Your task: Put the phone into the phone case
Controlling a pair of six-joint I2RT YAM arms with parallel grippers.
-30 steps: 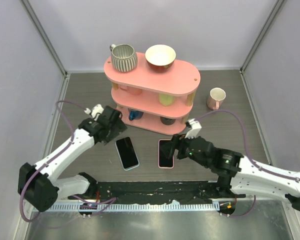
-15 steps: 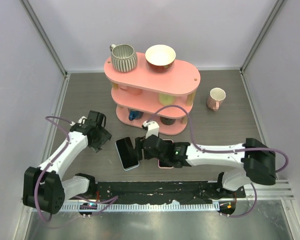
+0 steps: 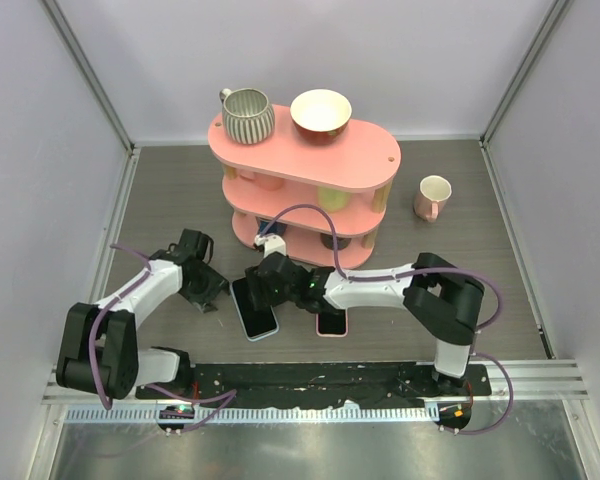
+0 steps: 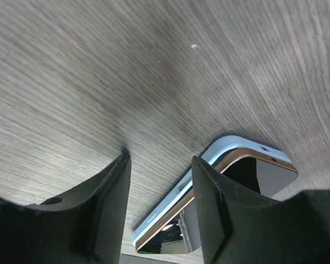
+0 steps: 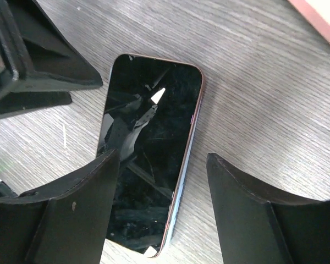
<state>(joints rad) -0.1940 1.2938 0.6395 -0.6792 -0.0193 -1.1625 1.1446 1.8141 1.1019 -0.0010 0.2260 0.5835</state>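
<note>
The phone point(image 3: 255, 307) lies atop its pale-blue case point(image 4: 154, 216) (seemingly not pressed home) — left gripper point(image 4: 160, 165) and right gripper point(image 5: 162, 159) both hang open, holding nothing.

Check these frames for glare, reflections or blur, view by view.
Right wrist: the glossy phone screen mirrors dark shapes above it, with one bright triangular glint. Left wrist: the close fingers look soft and dark; the table grain is clear. Top external: even light, only soft shadows under the pink shelf.
</note>
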